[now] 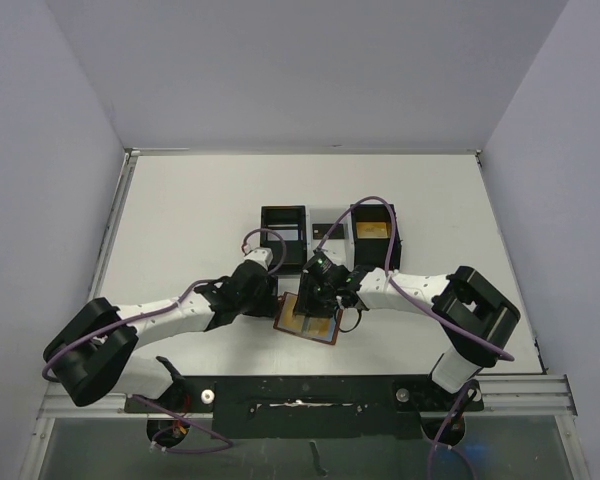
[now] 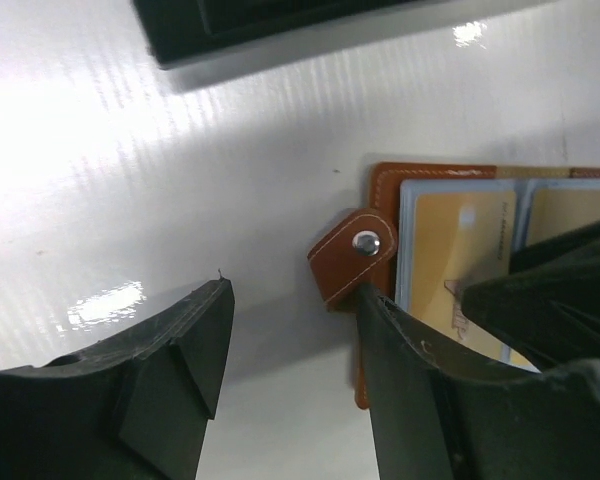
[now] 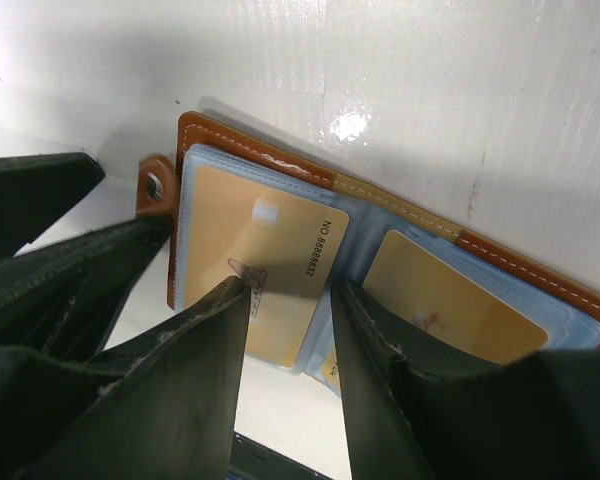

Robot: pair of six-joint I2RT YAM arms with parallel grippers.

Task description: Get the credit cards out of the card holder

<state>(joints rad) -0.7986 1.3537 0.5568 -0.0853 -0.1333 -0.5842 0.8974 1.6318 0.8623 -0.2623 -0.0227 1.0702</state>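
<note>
Top external view: card holder [image 1: 308, 320] lying open, inside up, on the bench [image 1: 180, 230], its long axis running roughly left to right. The credit cards [image 1: 315, 322] are showing gold-tan in its pockets. The left hand [image 1: 278, 298] is sitting at the card holder's left edge and the right hand [image 1: 323, 298] is hanging directly over its middle. A tray [image 1: 283, 209] is standing beyond the card holder, with one gold-tan card [image 1: 372, 230] lying in its compartment on the right-arm side. Left wrist view: the left hand is standing part-way open, with only bare bench between its jaws. One finger [image 2: 410, 370] is resting its tip against the snap tab [image 2: 352, 262] jutting off the card holder's edge, apparently pinning it. Right wrist view: the right hand's fingers [image 3: 195, 370] are standing part-way apart, tips resting on the tab-side card [image 3: 250, 235], one on its face and one by its edge nearest the fold; no pinch is showing. A second card [image 3: 450, 300] is lying in the card holder's other half. Judgement: the right hand is the nearer to the cards. The tab-side card is lying straight beneath it, long axis across the card holder's, parallel to the fold. The draw is therefore hinging on sliding along that axis while the left hand is steadying the tab edge.
</note>
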